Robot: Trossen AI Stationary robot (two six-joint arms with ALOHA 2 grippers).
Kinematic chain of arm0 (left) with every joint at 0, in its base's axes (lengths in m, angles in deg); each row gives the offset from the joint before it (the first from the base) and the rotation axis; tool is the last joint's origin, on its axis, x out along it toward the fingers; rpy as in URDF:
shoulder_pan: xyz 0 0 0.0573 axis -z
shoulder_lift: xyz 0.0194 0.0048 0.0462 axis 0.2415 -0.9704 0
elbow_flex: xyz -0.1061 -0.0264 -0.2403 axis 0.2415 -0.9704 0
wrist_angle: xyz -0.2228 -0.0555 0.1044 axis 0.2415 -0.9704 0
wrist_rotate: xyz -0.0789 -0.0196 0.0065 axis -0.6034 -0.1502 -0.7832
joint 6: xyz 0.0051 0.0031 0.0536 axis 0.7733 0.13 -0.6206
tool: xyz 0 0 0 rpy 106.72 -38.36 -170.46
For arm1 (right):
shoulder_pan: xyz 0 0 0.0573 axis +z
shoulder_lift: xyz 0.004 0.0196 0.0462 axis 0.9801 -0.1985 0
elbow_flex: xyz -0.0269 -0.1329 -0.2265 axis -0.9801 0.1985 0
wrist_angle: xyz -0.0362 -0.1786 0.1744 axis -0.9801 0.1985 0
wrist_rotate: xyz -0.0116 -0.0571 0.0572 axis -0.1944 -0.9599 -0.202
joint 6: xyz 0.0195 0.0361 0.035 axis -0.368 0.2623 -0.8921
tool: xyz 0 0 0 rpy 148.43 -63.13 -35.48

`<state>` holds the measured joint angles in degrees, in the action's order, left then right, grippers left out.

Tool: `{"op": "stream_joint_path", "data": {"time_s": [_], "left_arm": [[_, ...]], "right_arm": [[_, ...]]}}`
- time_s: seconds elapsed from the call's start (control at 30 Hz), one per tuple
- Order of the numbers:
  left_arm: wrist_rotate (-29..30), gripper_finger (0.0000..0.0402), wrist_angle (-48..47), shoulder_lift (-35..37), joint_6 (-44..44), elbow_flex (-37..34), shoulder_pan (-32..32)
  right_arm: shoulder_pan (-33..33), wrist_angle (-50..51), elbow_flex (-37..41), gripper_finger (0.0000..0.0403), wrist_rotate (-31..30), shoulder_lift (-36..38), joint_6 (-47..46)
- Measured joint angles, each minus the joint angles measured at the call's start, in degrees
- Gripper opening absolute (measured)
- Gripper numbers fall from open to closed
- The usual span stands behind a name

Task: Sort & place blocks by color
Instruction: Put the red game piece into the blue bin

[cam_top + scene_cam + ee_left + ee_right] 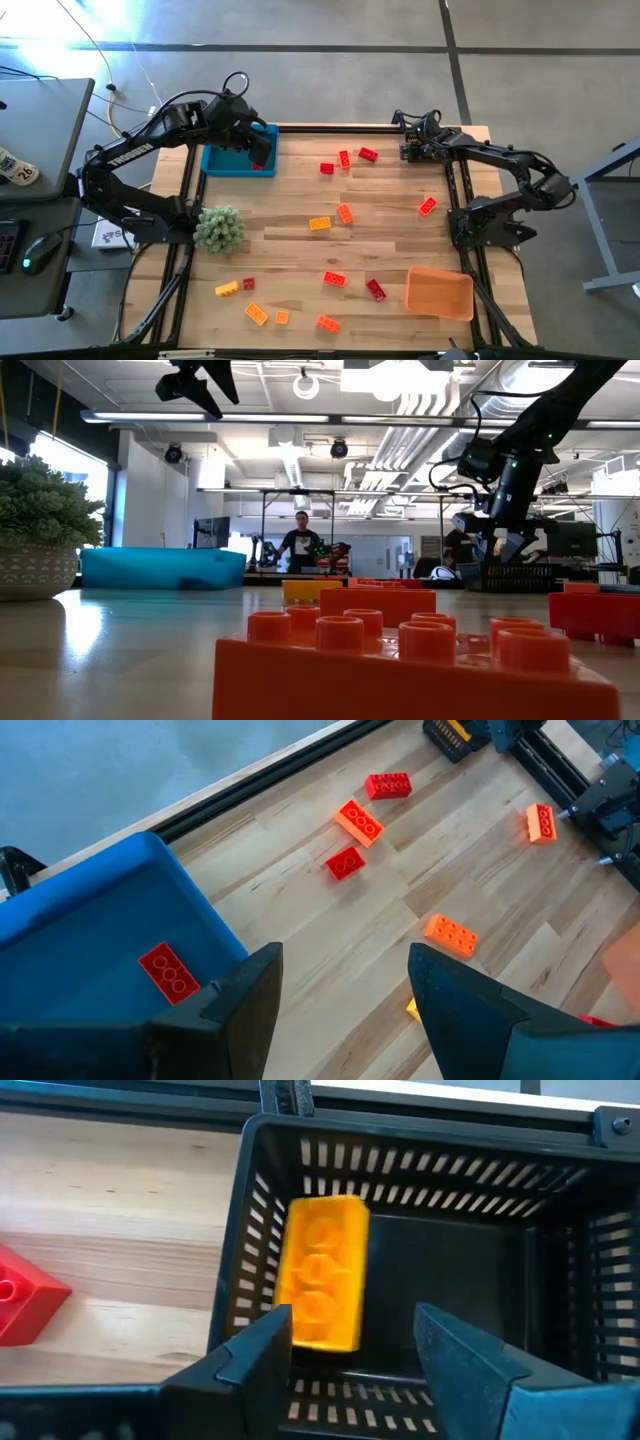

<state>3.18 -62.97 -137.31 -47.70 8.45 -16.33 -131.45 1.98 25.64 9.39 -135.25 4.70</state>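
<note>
Yellow block (322, 1272) inside black basket (480, 1190), just beyond spread, empty right end effector (352, 1365) fingers.

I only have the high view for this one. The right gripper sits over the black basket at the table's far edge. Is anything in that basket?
Observer: Yes. The right wrist view shows one yellow-orange brick inside the black basket.
Operator: Is the gripper closed on it?
Observer: No. The right gripper is above the basket with its fingers apart, not clamped on the brick.
Operator: And the blue tray under the left arm, what's in it?
Observer: The left wrist view shows one red brick lying in the blue tray.
Operator: Is the left gripper carrying anything?
Observer: No. The left gripper is open and empty at the tray's edge.
</note>
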Motion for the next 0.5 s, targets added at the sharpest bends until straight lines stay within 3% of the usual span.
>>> {"op": "stream_joint_path", "data": {"time_s": [0.27, 0.5], "left_arm": [[-0.5, 0.0207, 0.0, 0.0, -0.3, 0.0, 0.5], [-0.6, 0.0207, -0.8, 0.0, -2.3, 0.0, 6.1]], "right_arm": [[0.2, 7.7, -6.4, 0.0200, 0.4, 0.0, -0.8], [1.6, 17.0, -16.9, 0.0201, 2.7, 0.1, 0.6]]}}
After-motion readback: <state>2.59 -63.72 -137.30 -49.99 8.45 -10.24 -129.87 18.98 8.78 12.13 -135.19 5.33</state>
